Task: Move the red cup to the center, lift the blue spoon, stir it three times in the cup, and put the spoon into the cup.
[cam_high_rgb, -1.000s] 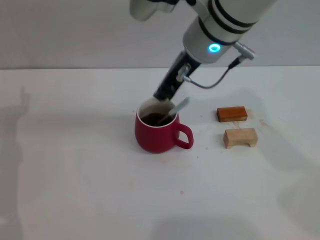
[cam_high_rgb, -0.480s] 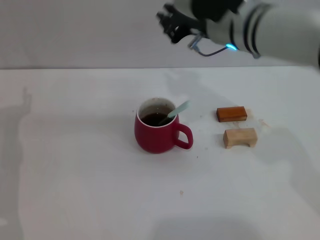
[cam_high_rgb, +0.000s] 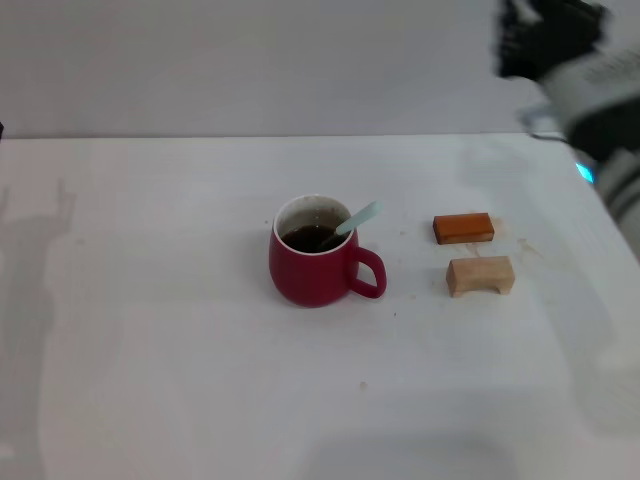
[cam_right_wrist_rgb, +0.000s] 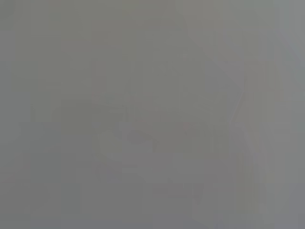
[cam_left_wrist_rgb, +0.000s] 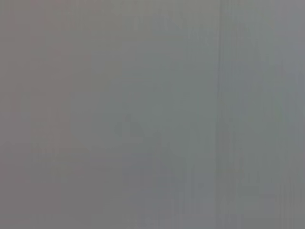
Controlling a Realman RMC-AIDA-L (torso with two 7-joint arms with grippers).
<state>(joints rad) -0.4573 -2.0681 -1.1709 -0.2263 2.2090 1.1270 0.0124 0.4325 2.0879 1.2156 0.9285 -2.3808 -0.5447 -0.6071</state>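
Rounded dark-red glazed ceramic cup with white rim and loop handle sits near the middle of the tabletop, dark liquid inside. Slim spoon with pale-blue handle leans on its rim, bowl submerged. I judge the task complete; best I just park without nudging anything. My right hand is raised above the far right edge; I cannot tell its finger state. Left hand is unseen. An orange-brown block and a pale wooden block lie toward the right edge.

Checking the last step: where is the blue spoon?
In the head view, the blue spoon stands in the red cup near the table's middle, its handle leaning toward the orange-brown block.
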